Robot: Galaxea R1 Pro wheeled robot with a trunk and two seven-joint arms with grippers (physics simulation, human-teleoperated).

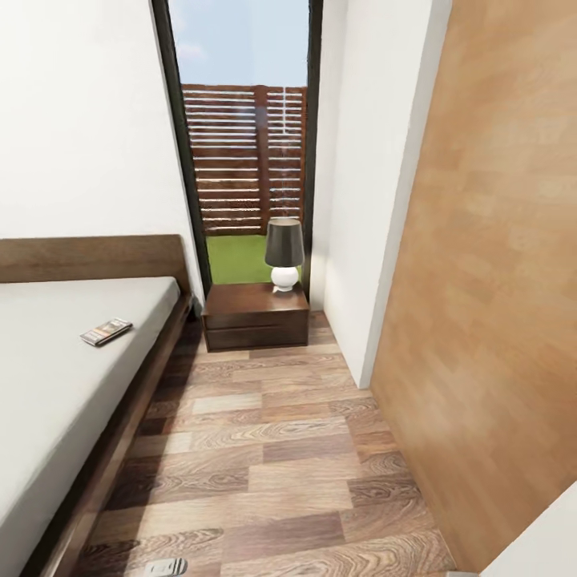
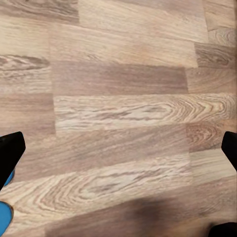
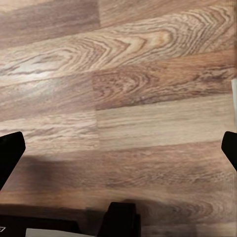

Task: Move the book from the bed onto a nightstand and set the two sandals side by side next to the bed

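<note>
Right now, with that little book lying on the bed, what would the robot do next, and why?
Probably roll forward toward the book. It lies flat on the bed, while both tools face bare floor, wide open. The nightstand beside the bed has free space before its lamp.

A table lamp [image 1: 284, 253] with a dark shade and a round white base stands at the back right corner of the cabinet top, before the window. A tall light wood panel [image 1: 497, 264] fills the right side. A small grey object lies over the plank floor [image 1: 280, 449], unclear.
</note>
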